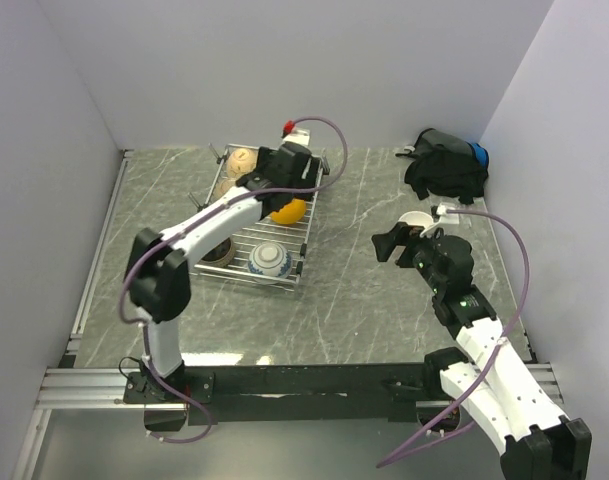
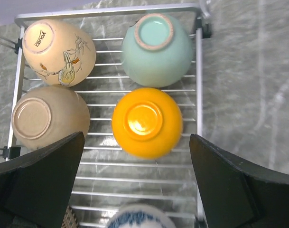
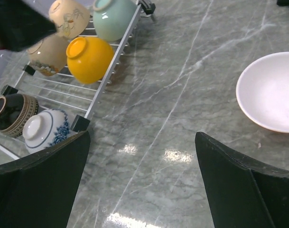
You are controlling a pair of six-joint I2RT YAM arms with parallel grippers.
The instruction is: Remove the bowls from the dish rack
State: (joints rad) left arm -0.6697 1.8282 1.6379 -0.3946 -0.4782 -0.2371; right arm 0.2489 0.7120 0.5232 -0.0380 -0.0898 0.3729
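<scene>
Bowls (image 2: 146, 122) upside down (bases up), dish rack (image 2: 199, 95) lengthwise near-to-far

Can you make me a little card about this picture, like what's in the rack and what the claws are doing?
Dish rack: silver wire, on the grey table
Bowls in rack: six, most bottoms-up: cream painted, pale green, tan, yellow-orange, blue-patterned, dark brown
Out of rack: white bowl, right way up
Left claw: open, above the yellow-orange bowl
Right claw: open, empty, over bare table
</scene>
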